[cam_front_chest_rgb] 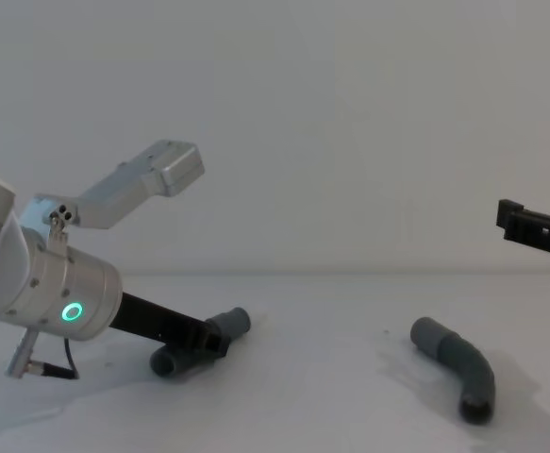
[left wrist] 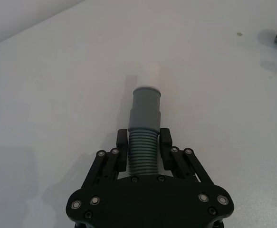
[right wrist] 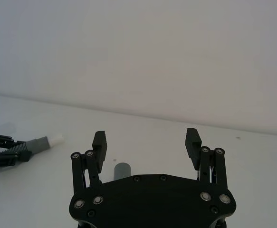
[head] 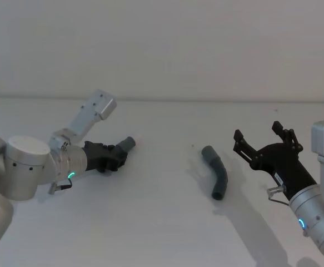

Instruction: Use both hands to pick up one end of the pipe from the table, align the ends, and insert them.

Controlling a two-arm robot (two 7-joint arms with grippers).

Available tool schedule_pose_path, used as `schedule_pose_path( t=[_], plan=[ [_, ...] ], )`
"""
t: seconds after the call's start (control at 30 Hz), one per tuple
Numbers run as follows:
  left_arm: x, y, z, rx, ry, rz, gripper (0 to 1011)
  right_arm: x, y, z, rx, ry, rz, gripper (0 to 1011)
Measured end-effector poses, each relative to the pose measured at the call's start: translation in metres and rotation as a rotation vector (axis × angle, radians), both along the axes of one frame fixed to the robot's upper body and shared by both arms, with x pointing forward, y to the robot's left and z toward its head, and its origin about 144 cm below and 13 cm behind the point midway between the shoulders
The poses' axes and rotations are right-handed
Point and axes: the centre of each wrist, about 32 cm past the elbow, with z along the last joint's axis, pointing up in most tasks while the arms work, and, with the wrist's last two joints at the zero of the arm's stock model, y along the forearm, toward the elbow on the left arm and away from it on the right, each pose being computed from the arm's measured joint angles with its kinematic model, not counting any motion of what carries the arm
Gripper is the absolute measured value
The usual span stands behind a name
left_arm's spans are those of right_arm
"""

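Found left gripper (head: 119, 156) low over the table (head: 162, 222), well left of the loose pipe piece (head: 217, 173), reaching out at a downward slant, closing on the ribbed body of the other pipe piece (head: 127, 146). Found right gripper (head: 258, 133) just right of the loose pipe piece, raised, jaws released, holding nothing. Noted grey cuff (left wrist: 145, 107) projecting past the left fingers (left wrist: 165, 142). Noted loose pipe piece curved, dark grey, lying flat. Saw bare table between both pieces and beyond, to the far edge.
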Motion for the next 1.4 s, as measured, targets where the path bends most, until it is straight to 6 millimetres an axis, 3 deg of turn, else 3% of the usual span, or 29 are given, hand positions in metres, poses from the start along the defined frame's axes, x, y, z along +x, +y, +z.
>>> schedule_pose_path(
  t=[0.53, 1.4],
  plan=[
    [0.0, 0.0, 0.0, 0.0, 0.0, 0.0, 320, 0.0, 0.0, 0.0, 0.0, 0.0, 0.0, 1002],
    [0.0, 0.0, 0.0001, 0.0, 0.0, 0.0, 319, 0.0004, -0.0008, 0.0053, -0.002, 0.055, 0.033, 1002]
  ],
)
